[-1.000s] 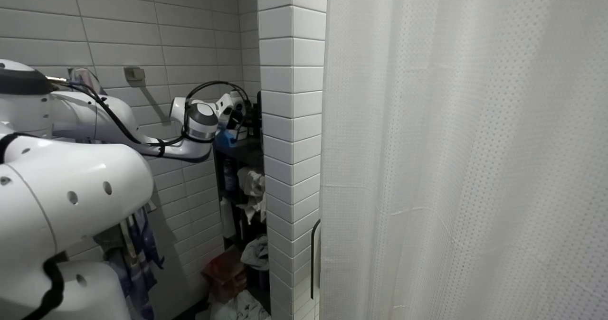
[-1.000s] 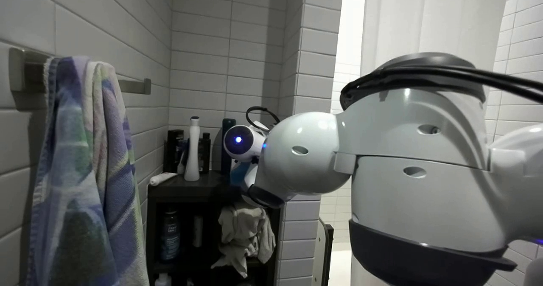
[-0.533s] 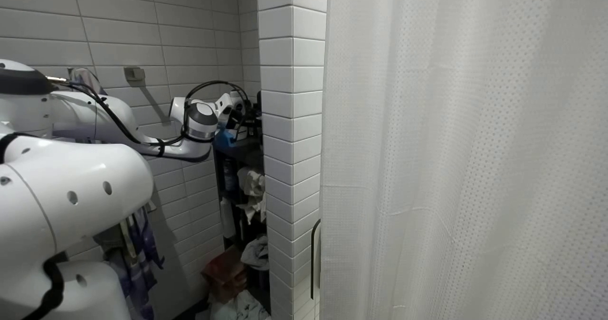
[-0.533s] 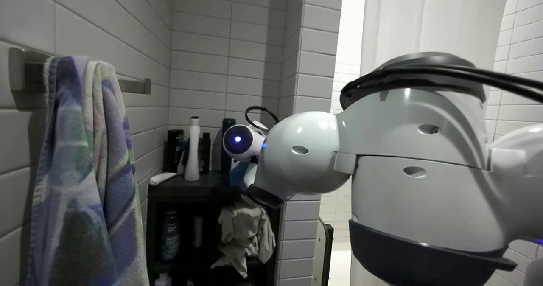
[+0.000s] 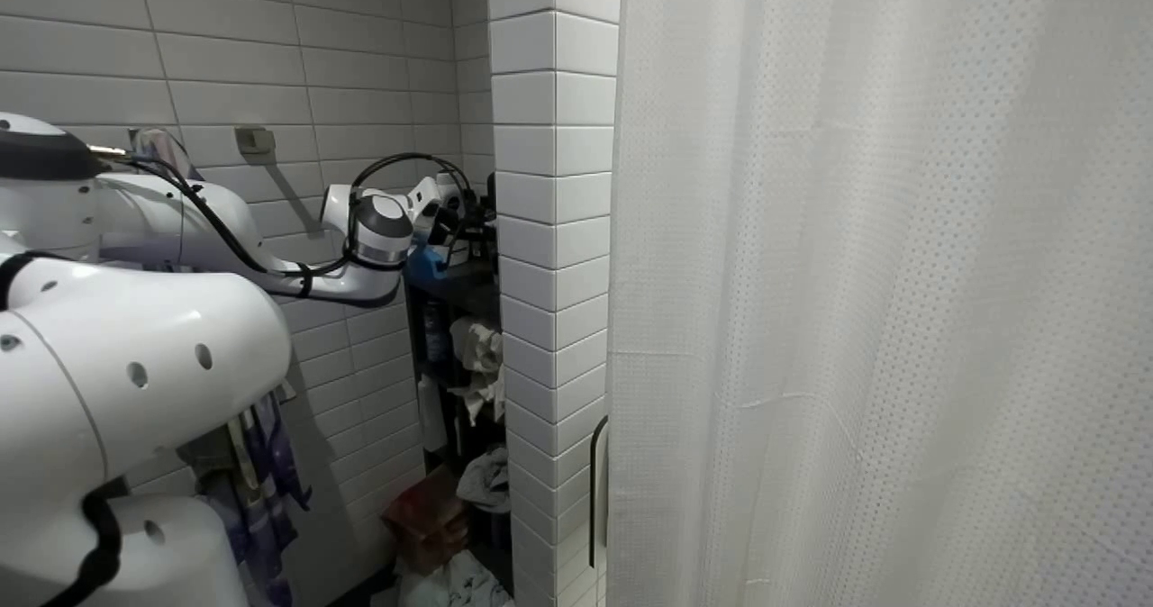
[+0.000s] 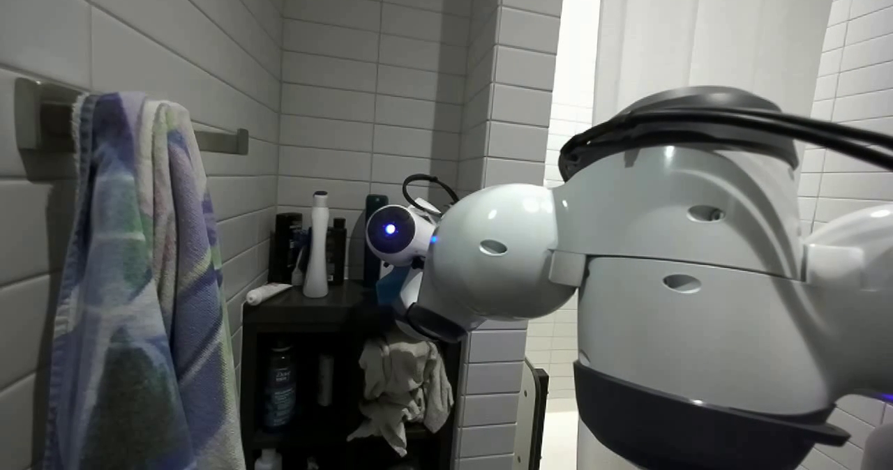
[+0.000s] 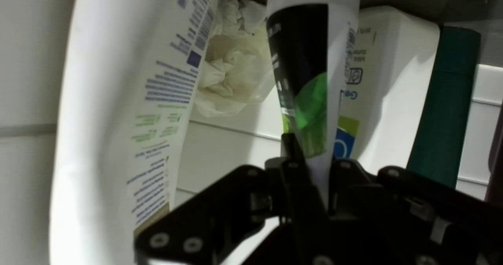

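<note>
My gripper (image 7: pixel 312 164) was closed on one tube (image 7: pixel 298 52), pinching its narrow end; the label was black and green on white. Around it in the wrist view I counted three bottles: a big white bottle (image 7: pixel 129 111) at the left, a second white bottle (image 7: pixel 393 84) just behind the tube, and a green bottle (image 7: pixel 444 107) beside that at the right. One crumpled plastic bag (image 7: pixel 235 72) showed between the big bottle and the tube.

Only the wrist view gave me this grip; both exterior views hid it, behind a tiled pillar (image 5: pixel 554 274) or my own arm (image 6: pixel 499 247). In an exterior view I saw at least two black bottles (image 6: pixel 287 247) and one small white tube (image 6: pixel 267 293) lying on a black shelf (image 6: pixel 303 312). One reddish bag (image 5: pixel 428 512), low down, showed in an exterior view alone.
</note>
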